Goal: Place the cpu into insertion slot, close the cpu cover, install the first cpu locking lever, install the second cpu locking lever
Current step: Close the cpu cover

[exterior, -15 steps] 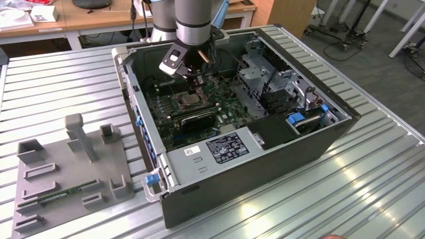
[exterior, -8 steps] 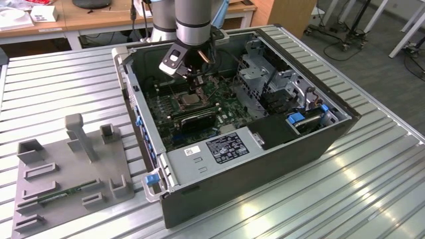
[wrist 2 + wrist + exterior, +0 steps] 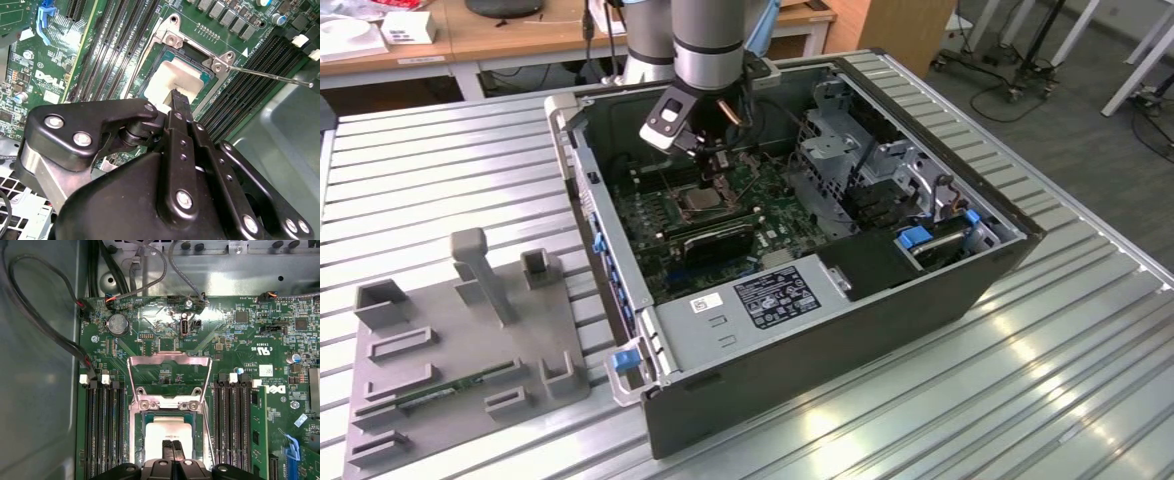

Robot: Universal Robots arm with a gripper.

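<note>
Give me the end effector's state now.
End effector: closed, holding nothing, its tip at the cpu seated in the insertion slot.

A silvery-grey tubular arm (image 3: 710, 40) carries a black hand (image 3: 179, 100) of jointed links studded with silver screws.

cpu (image 3: 167, 432) seated in insertion slot (image 3: 135, 440), memory slots (image 3: 102, 430) on both sides. cpu cover (image 3: 167, 359) swung open off the slot. gripper (image 3: 172, 446) directly over cpu. Case (image 3: 854, 330) on surface (image 3: 1014, 400); fixture tray (image 3: 467, 360) at exterior view's left.
</note>
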